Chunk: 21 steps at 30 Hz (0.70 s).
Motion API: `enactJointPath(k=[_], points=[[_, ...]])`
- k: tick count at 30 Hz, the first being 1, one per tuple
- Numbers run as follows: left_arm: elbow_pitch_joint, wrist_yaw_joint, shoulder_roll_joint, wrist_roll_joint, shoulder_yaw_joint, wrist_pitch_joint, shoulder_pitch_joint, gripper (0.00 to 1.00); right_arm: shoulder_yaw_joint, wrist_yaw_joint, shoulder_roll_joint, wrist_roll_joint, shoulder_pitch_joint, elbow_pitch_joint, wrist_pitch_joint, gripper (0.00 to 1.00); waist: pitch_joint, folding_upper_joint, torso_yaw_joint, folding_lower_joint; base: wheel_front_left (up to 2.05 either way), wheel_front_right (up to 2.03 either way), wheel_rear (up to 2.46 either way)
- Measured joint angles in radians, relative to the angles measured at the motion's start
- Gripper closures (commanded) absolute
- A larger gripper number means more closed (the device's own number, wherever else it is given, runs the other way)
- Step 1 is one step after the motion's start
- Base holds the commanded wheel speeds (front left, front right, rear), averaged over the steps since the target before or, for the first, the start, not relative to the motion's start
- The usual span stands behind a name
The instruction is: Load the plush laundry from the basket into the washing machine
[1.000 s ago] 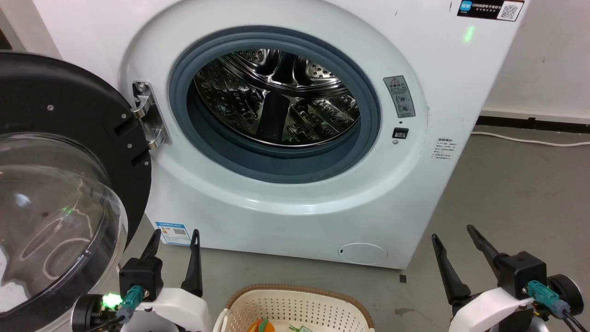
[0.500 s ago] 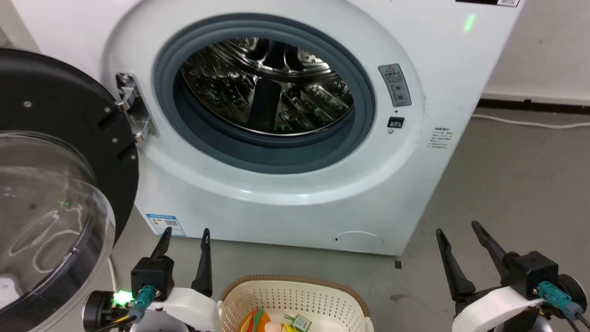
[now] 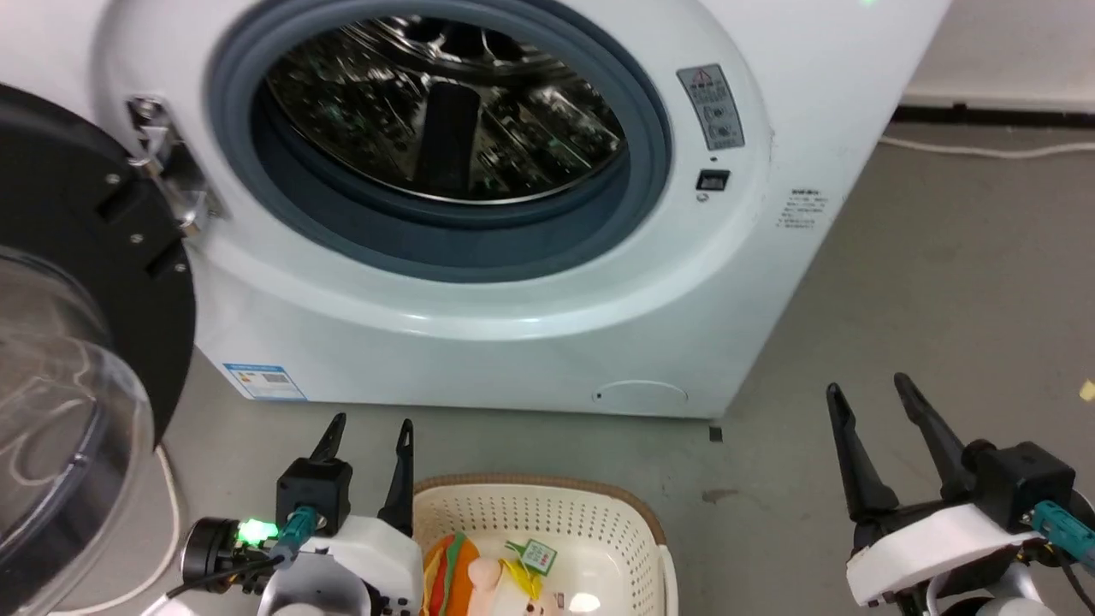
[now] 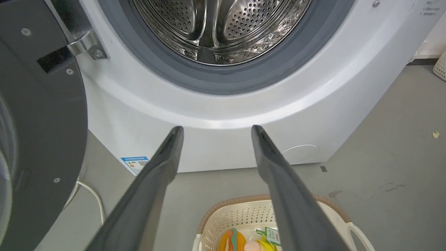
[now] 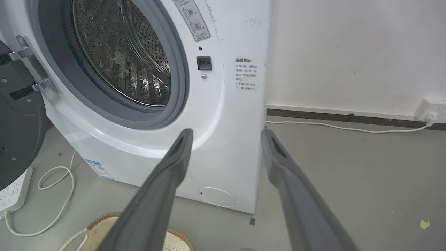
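The washing machine [image 3: 513, 342] stands in front of me with its grey-rimmed porthole [image 3: 428, 239] wide open and the steel drum bare inside. On the floor before it sits the cream basket [image 3: 556, 513], holding the round orange plush [image 3: 446, 571] with its green band and the beige-pink doll [image 3: 500, 590] in yellow. My left gripper [image 3: 373, 421] hangs open just left of the basket's rim. My right gripper [image 3: 868, 385] hangs open over the floor to the basket's right. In the left wrist view, the left gripper [image 4: 216, 128] points at the washer's front above the basket [image 4: 240, 214].
The black-framed door [image 3: 85, 257] with its clear dome is swung open at the left. A white cable [image 3: 162, 522] loops on the floor under it, by a power strip [image 5: 12, 193]. Another cable [image 5: 348, 127] runs along the wall at the right.
The head camera has tilted down, so the washer sits higher in the picture and more of the basket and its plush toys shows. Both grippers stay open.
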Motion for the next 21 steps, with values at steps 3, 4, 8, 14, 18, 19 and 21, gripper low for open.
enactJointPath(k=[3, 4, 8, 14, 18, 19, 21], points=[[0.041, -0.005, 0.010, 0.000, -0.005, -0.003, -0.024, 0.00, 0.000, 0.000, 0.000, 0.011, -0.008, -0.004, -0.008, 0.00, 0.023, 0.0000, -0.012, 0.0000, 0.00, 0.00, 0.00], [0.056, -0.008, 0.013, 0.000, -0.006, -0.002, -0.032, 0.00, 0.000, 0.000, 0.000, 0.015, -0.012, -0.004, -0.009, 0.00, 0.031, 0.0000, -0.016, 0.0000, 0.00, 0.00, 0.00], [0.117, -0.017, 0.016, -0.010, -0.013, -0.001, -0.062, 0.00, 0.005, 0.000, 0.000, 0.018, -0.024, -0.006, -0.016, 0.00, 0.062, 0.0000, -0.033, 0.0000, 0.00, 0.00, 0.00], [0.213, -0.027, 0.023, -0.018, -0.032, 0.019, -0.106, 0.00, 0.013, 0.000, 0.000, 0.041, -0.039, -0.013, -0.031, 0.00, 0.108, 0.0000, -0.059, -0.0001, 0.00, 0.00, 0.00], [0.274, -0.035, 0.028, -0.021, -0.044, 0.033, -0.136, 0.00, 0.023, 0.000, 0.000, 0.066, -0.048, -0.011, -0.039, 0.00, 0.141, 0.0000, -0.075, 0.0000, 0.00, 0.00, 0.00], [0.288, -0.036, 0.031, -0.021, -0.048, 0.034, -0.144, 0.00, 0.025, 0.000, 0.000, 0.068, -0.052, -0.011, -0.040, 0.00, 0.150, 0.0000, -0.079, -0.0001, 0.00, 0.00, 0.00], [0.315, -0.037, 0.038, -0.021, -0.059, 0.041, -0.161, 0.00, 0.025, 0.000, 0.000, 0.077, -0.062, -0.012, -0.043, 0.00, 0.168, 0.0000, -0.088, -0.0001, 0.00, 0.00, 0.00]])
